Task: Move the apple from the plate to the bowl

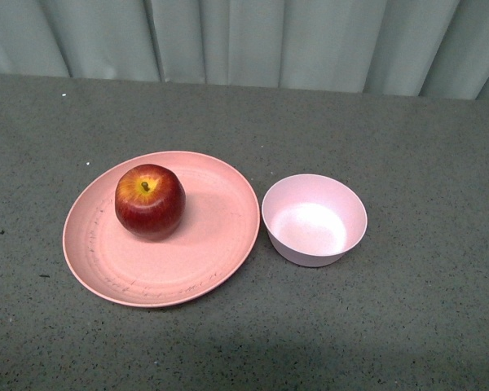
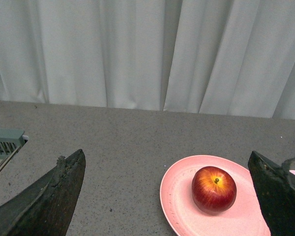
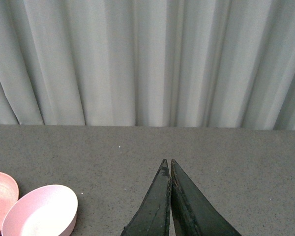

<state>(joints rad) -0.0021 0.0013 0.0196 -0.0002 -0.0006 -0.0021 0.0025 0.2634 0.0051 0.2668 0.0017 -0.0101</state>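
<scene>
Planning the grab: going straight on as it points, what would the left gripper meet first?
Likely the plate rim or table beside it; the apple sits off-centre for the left gripper. Depth unclear.

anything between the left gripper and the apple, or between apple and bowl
Nothing visible. Only bare table and plate lie between the open left gripper and the apple; the empty bowl sits beside the plate.

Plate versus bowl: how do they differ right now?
The plate is wide and shallow; the bowl is smaller and deeper. The plate is salmon pink with dark scuffs; the bowl is paler and unmarked. The plate holds the apple; the bowl is empty. Both are round and pink.
</scene>
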